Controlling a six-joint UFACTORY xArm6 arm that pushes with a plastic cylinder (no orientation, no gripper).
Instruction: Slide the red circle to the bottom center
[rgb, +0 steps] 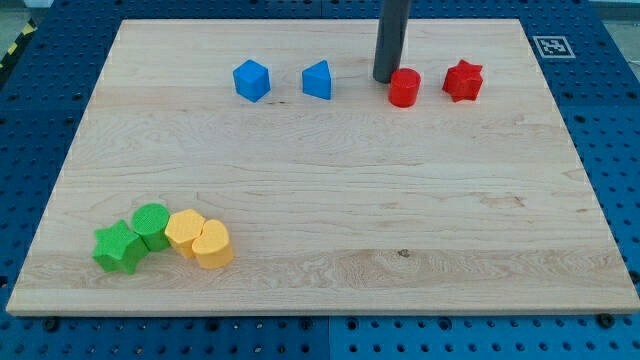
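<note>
Camera view is showing my tip (383, 79) sitting just left of the red circle block (404, 88) near the top edge of the pale wood tabletop (330, 200); tool is holding nothing, w/ open room lying below. No readable writing.

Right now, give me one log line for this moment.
tip at red circle upper-left, close | circle near top, beside red star | bottom center not reached

Red circle (404, 88), dark rod (391, 40)
</note>
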